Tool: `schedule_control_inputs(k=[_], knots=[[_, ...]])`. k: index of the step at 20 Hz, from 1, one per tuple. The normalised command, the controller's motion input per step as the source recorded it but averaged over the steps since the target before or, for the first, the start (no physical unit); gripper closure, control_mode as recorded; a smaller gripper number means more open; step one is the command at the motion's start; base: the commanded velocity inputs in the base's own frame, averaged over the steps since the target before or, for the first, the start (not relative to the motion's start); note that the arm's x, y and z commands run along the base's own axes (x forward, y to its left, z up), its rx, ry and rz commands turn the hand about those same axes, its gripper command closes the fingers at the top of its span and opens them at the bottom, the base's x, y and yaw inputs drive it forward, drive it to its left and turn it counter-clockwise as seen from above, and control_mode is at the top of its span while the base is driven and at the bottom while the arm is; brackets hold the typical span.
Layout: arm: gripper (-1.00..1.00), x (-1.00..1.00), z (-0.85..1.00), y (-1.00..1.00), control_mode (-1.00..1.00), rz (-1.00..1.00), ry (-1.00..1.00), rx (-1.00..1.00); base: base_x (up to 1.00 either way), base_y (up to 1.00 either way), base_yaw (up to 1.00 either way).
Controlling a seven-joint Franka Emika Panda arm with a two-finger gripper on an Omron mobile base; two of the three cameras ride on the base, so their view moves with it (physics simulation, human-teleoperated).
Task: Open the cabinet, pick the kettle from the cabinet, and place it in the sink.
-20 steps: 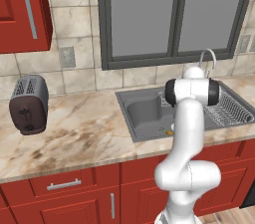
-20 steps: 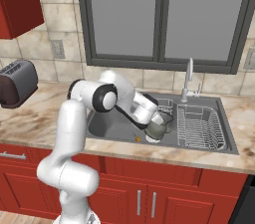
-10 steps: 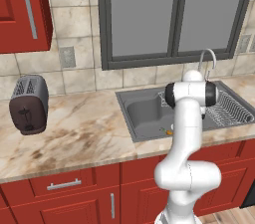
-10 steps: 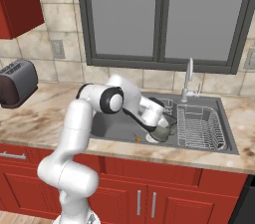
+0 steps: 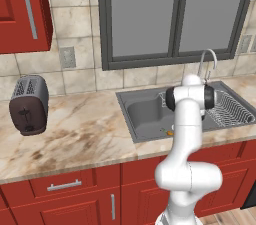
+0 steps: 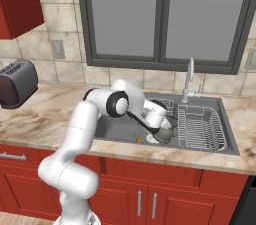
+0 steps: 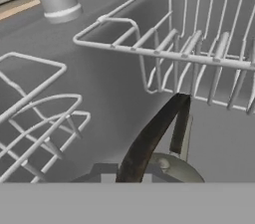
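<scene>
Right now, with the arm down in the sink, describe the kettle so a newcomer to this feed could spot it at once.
Start at the grey steel sink under the window. Follow the white arm down into the basin: the kettle sits at its end, beside the wire dish rack. It is a squat grey-green dome with a dark arched handle, a rounded solid thing next to that open wire grid.

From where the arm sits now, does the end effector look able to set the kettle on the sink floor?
Probably yes. The end effector is shut on the kettle low inside the sink, beside the dish rack, with a white round item and a small orange one close by on its left.
</scene>
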Motion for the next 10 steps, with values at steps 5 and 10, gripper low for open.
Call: schedule_control_inputs(k=[5,10], knots=[[1.0,0.19,-0.24,-0.09,-1.0,0.0,0.0,0.0,0.0,0.0,0.0],[1.0,0.19,-0.24,-0.03,-1.0,0.0,0.0,0.0,0.0,0.0,0.0]])
